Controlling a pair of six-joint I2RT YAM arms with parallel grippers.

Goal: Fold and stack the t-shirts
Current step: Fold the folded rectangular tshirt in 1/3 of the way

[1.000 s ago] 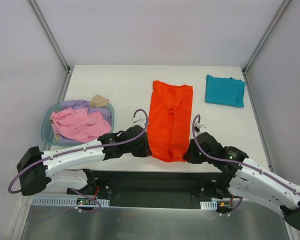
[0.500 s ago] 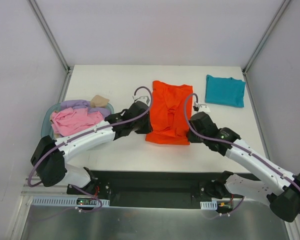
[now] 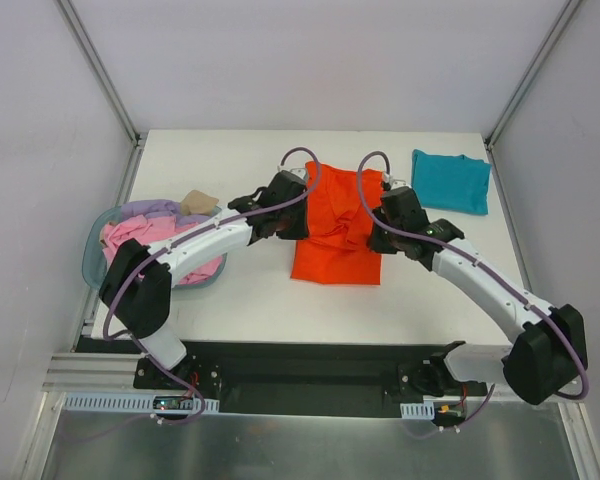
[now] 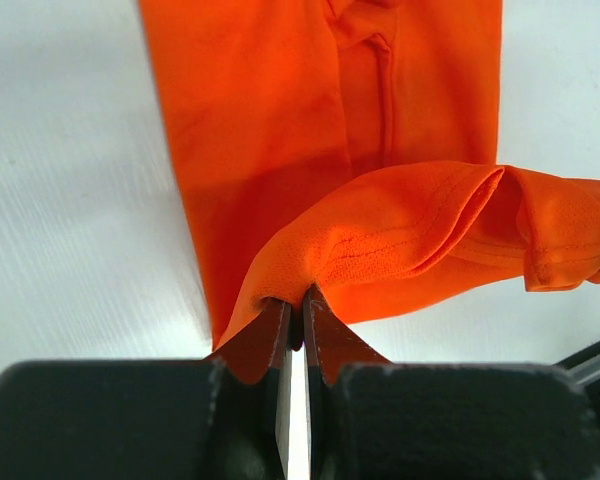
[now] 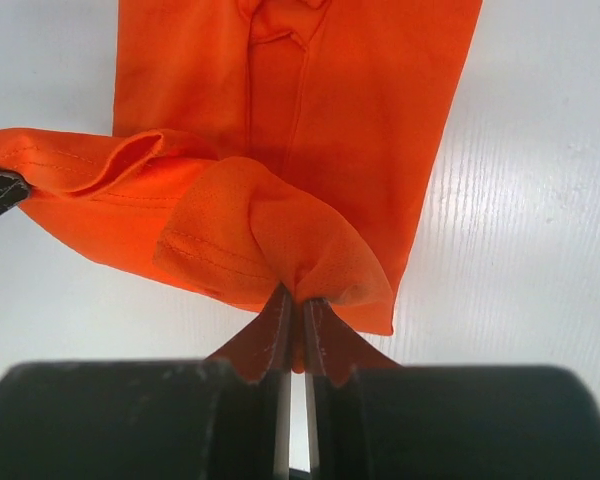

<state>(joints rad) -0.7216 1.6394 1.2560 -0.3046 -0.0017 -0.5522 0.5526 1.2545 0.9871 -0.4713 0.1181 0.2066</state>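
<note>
Top external view: the orange shirt (image 3: pixel 335 250) lies lengthwise in the middle of the table (image 3: pixel 240 300). Its near part is lifted and doubled toward the far part, so the cloth bunches between the two arms. The left fingers (image 3: pixel 290 222) are at the shirt's left edge and the right fingers (image 3: pixel 372 235) at its right edge, about level with each other.

Left wrist view: the left fingers (image 4: pixel 325 345) are pressed together on a fold of the orange hem. The stitched edge runs from that pinch to the right, held above the flat layer of the same shirt.

Right wrist view: the right fingers (image 5: pixel 330 345) likewise pinch a gathered corner of the orange hem. The lifted edge runs off to the left, over the flat layer and its collar seam.

The teal shirt (image 3: pixel 450 181) lies folded flat at the far right corner of the table, well apart from the orange one. At the left edge stands the basket (image 3: pixel 92 262), which holds the pink shirt (image 3: pixel 130 235), a lavender one (image 3: pixel 145 208) and a tan one (image 3: pixel 195 201), all crumpled together.
</note>
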